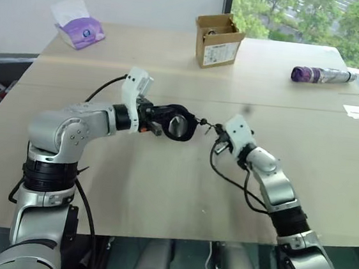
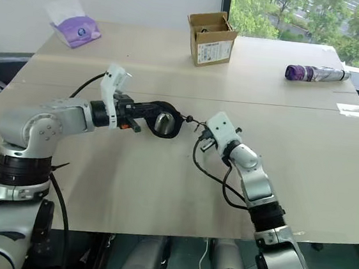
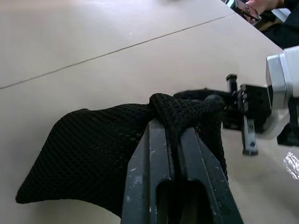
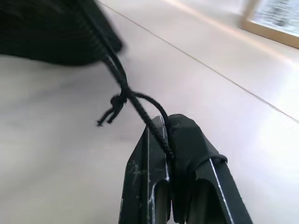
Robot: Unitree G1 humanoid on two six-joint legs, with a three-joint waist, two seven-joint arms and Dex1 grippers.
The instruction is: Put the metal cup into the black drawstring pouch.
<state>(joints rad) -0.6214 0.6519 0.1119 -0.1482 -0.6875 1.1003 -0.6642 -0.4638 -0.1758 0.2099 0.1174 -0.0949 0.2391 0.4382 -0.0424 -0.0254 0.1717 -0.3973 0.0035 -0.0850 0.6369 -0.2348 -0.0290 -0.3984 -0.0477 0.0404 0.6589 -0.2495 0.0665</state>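
Metal cup [image 2: 163, 122] barely glints inside the black drawstring pouch [image 2: 161, 121], held above the counter [image 2: 161, 184]. Left gripper [image 3: 174, 135] pinches the pouch's bunched fabric; right gripper [image 4: 164, 140] clamps the drawstring cord [image 4: 122, 88], knot plain in the right wrist view.

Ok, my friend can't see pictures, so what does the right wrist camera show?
The right gripper is shut on the thin black drawstring cord, just past a small knot. The cord runs taut up to the black drawstring pouch, above the tan table.
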